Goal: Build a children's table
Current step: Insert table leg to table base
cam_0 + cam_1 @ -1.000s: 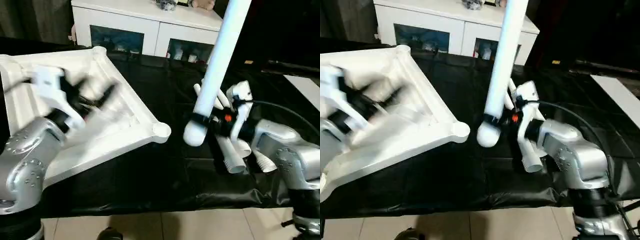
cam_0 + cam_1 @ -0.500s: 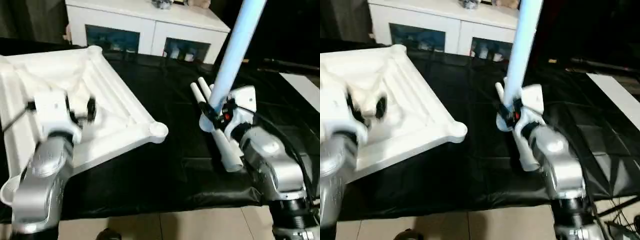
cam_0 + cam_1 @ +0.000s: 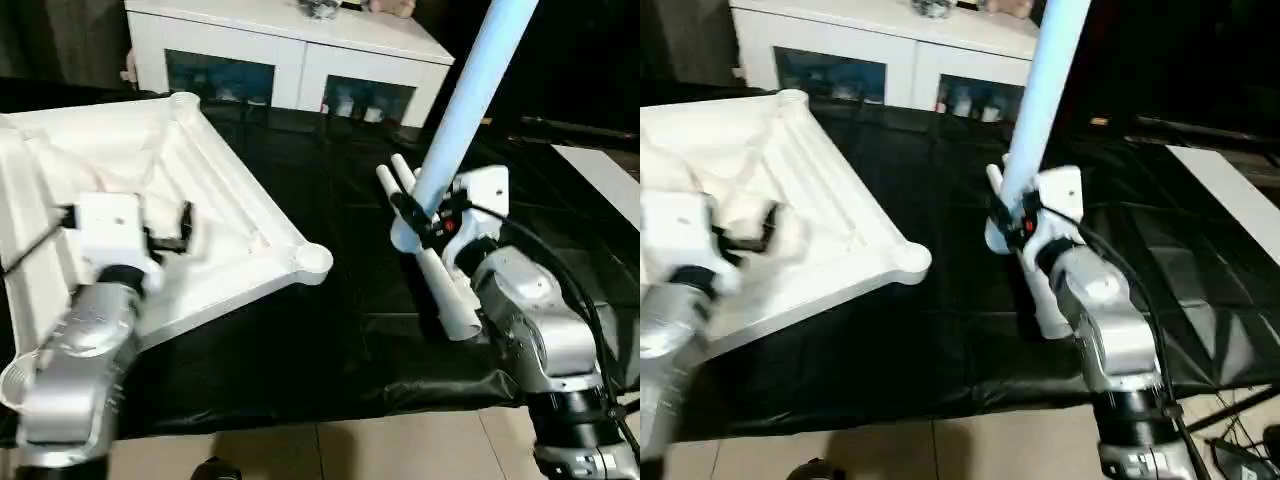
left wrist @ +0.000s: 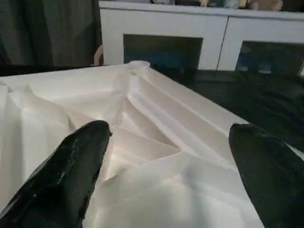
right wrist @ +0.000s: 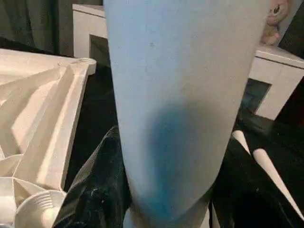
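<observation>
**Right gripper holds a leg upright, left gripper spread over the upturned top**

And here we are at the bench (image 3: 330,340), draped in black sheeting. On the left of the frame lies the white plastic square table top (image 3: 230,215), ribbed underside up, its rounded corner socket (image 3: 313,260) pointing toward the centre of the picture. A second socket (image 3: 184,101) sits at the far corner, toward the upper left.

The left gripper (image 4: 171,166) hangs over that ribbed underside, its two black fingers (image 4: 76,166) standing wide apart with nothing between them. The ribs run diagonally beneath the gap; whether the fingers touch the plastic cannot be told.

Over on the right of the frame, the right gripper (image 3: 420,222) is clamped on a long round white leg (image 3: 470,100), gripping it near its rounded lower end. The leg rises steeply and leans toward the upper right, running out of the top of the picture. Its lower end hangs well above the black sheeting, apart from the table top's near socket.

Beneath that gripper, more round white legs (image 3: 445,295) lie on the bench, side by side, pointing toward the upper left.

At the top of the frame, behind the bench, stands a white low cabinet with dark glass openings (image 3: 300,60).
</observation>
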{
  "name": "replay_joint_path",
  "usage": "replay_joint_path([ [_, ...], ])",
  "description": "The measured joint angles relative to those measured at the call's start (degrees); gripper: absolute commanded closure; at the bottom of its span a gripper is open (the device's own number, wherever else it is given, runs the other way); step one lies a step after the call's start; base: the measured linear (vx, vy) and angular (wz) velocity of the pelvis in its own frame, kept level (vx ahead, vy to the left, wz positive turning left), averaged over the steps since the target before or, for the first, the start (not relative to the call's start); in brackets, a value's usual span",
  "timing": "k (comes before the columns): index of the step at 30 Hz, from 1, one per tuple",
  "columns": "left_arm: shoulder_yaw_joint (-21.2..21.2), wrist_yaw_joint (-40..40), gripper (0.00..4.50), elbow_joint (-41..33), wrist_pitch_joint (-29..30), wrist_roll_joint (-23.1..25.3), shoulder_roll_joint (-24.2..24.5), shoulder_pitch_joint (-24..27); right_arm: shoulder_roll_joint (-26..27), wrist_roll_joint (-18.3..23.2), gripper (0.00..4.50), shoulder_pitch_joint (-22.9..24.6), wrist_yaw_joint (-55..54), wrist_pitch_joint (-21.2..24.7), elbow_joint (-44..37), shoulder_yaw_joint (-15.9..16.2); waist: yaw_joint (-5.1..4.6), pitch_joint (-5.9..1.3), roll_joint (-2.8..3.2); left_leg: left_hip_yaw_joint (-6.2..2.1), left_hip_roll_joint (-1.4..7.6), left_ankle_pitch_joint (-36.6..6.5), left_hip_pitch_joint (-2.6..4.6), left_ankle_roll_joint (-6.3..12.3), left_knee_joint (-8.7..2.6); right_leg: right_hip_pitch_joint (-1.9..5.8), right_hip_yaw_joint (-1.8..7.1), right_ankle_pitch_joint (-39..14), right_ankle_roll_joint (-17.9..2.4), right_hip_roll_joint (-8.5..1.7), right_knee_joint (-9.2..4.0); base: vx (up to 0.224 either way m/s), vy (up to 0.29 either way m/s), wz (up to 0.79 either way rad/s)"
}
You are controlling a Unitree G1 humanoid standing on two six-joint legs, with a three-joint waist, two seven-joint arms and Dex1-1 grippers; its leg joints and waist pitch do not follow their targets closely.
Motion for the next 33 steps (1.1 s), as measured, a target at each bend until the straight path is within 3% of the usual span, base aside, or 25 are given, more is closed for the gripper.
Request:
replay_joint_path([
  [9,-0.52,-6.79,0.0,6.87,1.86,-0.82,5.23,-2.06,0.83,-0.02,2.65,0.1,-0.09,-0.38,1.14,0.0,0.2,0.16,0.25,-0.06,-0.01,0.0,0.0,-0.01,-0.03,-0.01,-0.01,0.01,-0.02,0.02,0.03,0.0,0.0,0.0],
  [14,-0.84,-7.4,0.0,6.52,1.82,-0.89,4.25,-3.29,1.0,-0.01,2.65,0.26,-0.29,-0.67,1.12,-0.09,0.26,0.22,0.38,-0.06,-0.03,0.0,0.0,-0.01,-0.04,-0.01,0.0,0.06,-0.08,0.01,0.03,0.0,0.0,0.0],
  [19,-4.27,-8.62,0.0,3.73,1.9,-2.2,0.87,-2.59,1.66,-0.01,2.65,0.97,-0.75,-0.89,0.66,-0.39,0.59,0.35,0.61,-0.06,-0.03,0.0,0.0,-0.01,-0.07,-0.02,0.0,0.07,-0.09,0.01,0.03,0.0,0.0,0.0],
  [33,0.51,-11.78,0.0,14.53,-0.07,-0.4,8.9,-8.32,2.54,-0.04,2.65,0.96,-2.09,-1.09,0.58,-0.93,0.22,0.98,2.93,-0.11,-0.09,0.01,0.04,-0.03,-0.11,0.01,0.06,0.19,-0.18,0.03,0.01,0.0,0.0,0.0],
])
